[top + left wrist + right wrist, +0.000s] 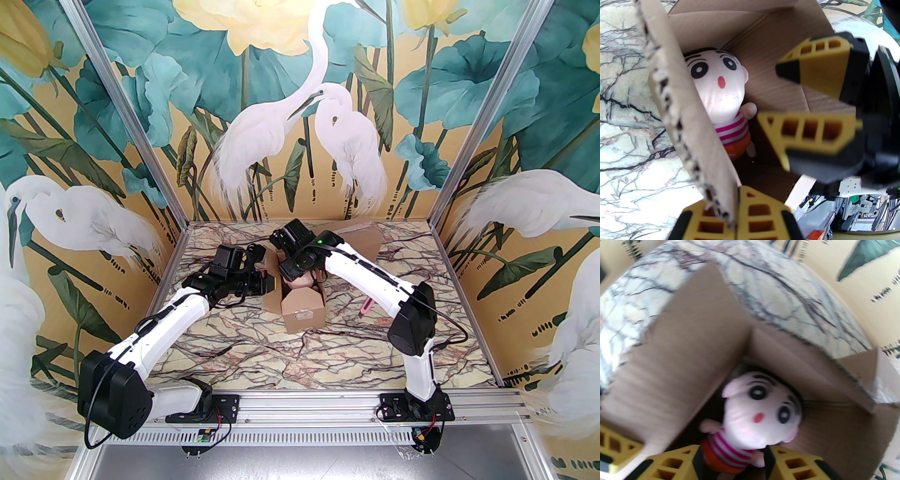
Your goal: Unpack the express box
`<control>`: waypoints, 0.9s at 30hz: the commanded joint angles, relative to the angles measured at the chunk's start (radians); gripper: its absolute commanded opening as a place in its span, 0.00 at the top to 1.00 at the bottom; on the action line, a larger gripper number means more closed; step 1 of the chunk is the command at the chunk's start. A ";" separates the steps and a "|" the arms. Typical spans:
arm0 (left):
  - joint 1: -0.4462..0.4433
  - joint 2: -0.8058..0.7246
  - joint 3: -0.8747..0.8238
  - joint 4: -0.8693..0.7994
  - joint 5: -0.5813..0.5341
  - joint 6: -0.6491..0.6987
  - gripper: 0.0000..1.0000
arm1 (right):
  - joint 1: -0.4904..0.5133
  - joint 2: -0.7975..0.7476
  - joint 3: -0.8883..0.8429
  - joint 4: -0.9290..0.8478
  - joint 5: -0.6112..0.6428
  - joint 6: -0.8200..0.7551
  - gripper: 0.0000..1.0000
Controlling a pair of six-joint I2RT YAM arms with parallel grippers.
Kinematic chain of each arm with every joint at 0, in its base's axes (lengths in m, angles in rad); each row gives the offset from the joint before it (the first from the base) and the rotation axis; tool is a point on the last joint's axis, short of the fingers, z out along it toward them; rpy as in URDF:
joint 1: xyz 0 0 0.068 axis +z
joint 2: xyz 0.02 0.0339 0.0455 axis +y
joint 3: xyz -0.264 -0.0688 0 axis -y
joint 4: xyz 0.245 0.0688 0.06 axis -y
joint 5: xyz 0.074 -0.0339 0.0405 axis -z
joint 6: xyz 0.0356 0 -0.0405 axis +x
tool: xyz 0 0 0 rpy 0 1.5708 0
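The express box [303, 315] is a brown cardboard carton standing open at mid-table. A plush doll [718, 90] with a pale face, striped shirt and orange shorts lies inside it [761, 418]. My left gripper [731, 218] is shut on the edge of the box's left flap [677, 98], holding it up from the left side [266, 282]. My right gripper [733, 462] reaches down into the box from above, jaws open, with the doll's torso showing between its fingers. From the left wrist its yellow fingers [811, 129] hover just above the doll, apart from it.
A second cardboard box [362, 236] sits at the back of the marble table [337, 356]. A pink tool [365, 305] lies on the table right of the open box, under the right arm. Painted walls close off three sides.
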 commanded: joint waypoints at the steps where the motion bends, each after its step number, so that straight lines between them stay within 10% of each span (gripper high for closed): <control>1: 0.004 0.019 0.003 -0.042 0.031 0.054 1.00 | -0.030 -0.007 0.100 0.062 0.041 0.057 0.49; 13: -0.010 0.055 0.030 -0.084 0.028 0.093 1.00 | -0.114 0.308 0.579 -0.123 -0.044 0.164 0.53; 27: -0.011 0.062 0.053 -0.068 -0.032 0.028 1.00 | -0.033 -0.004 0.253 -0.078 -0.263 0.272 0.71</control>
